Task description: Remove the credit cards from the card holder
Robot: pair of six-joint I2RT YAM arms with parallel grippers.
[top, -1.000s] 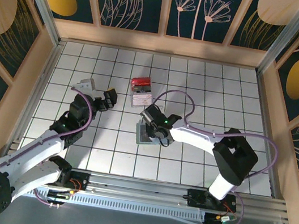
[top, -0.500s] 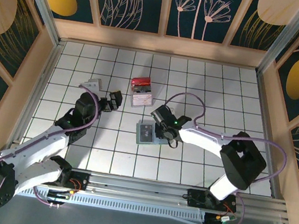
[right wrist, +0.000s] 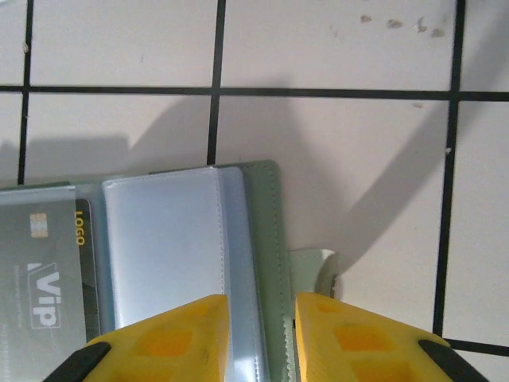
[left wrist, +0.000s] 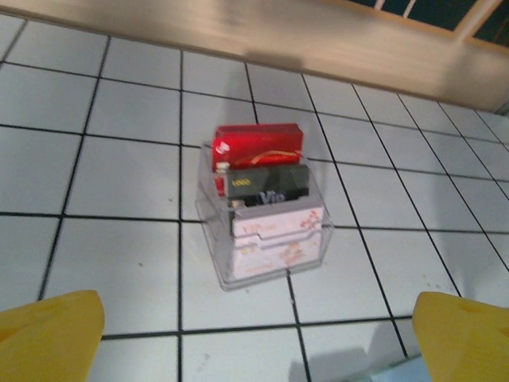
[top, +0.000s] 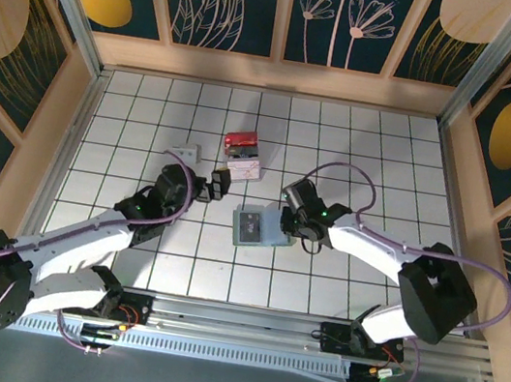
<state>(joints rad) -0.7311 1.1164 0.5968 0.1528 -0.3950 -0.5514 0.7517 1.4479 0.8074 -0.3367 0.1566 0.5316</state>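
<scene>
the right gripper (right wrist: pixel 262 314) has its yellow fingers close together, holding nothing i can see. the soft green-grey folding card holder (right wrist: pixel 163 239) lies open just under them. it should stay over the holder's right-hand edge and pinch gently. the right arm bends low, pointing down. the left gripper (left wrist: pixel 254 334) hangs wide open.

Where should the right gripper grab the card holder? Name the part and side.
Probably its right-hand edge: the card holder lies open and flat on the tiles, too thin to pinch across, but the green border and small tab there are bare. Come straight down with the right gripper, jaws straddling that edge.
</scene>
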